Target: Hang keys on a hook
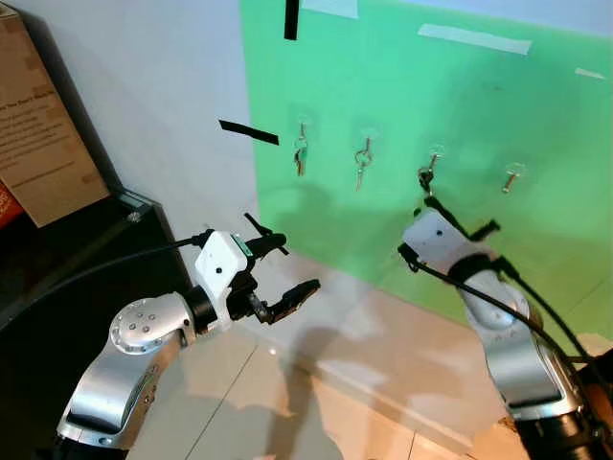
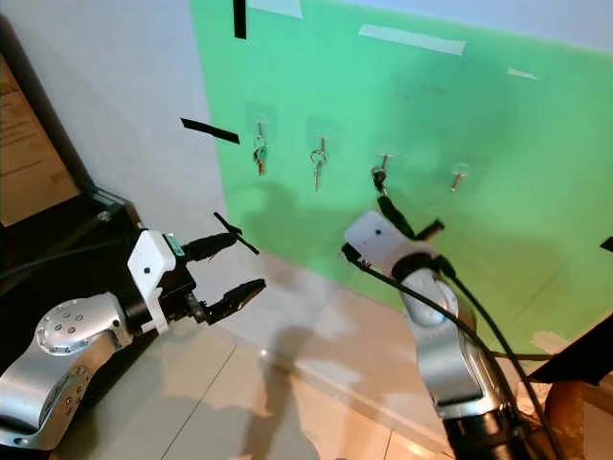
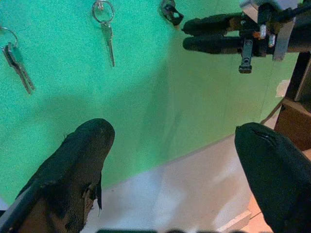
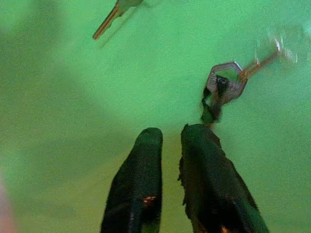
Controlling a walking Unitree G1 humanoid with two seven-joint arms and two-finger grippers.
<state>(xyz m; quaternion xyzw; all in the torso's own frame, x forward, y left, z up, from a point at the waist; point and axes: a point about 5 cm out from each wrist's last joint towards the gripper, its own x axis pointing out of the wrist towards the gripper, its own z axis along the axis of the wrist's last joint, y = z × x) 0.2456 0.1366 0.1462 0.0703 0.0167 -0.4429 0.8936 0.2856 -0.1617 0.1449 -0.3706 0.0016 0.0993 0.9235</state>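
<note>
A green panel [image 1: 402, 86] on the wall carries a row of clear hooks. Silver keys [image 1: 301, 157] hang on the leftmost hook and another key [image 1: 362, 165] on the second. A key ring with a black fob [image 4: 221, 90] hangs on the third hook [image 1: 436, 153], and the fourth is empty. My right gripper [image 4: 172, 132] is raised just below that ring, shut, with nothing between its fingers; the fob is close to one fingertip. My left gripper [image 1: 292, 264] stands open, low and to the left, well away from the panel.
A cardboard box [image 1: 38, 144] leans on dark furniture [image 1: 57, 278] at the left. Black tape strips [image 1: 247, 132] and white tape [image 1: 474, 38] are stuck on the wall. Below is a pale tiled floor [image 1: 364, 383]. A brown box [image 2: 575, 412] stands low at the right.
</note>
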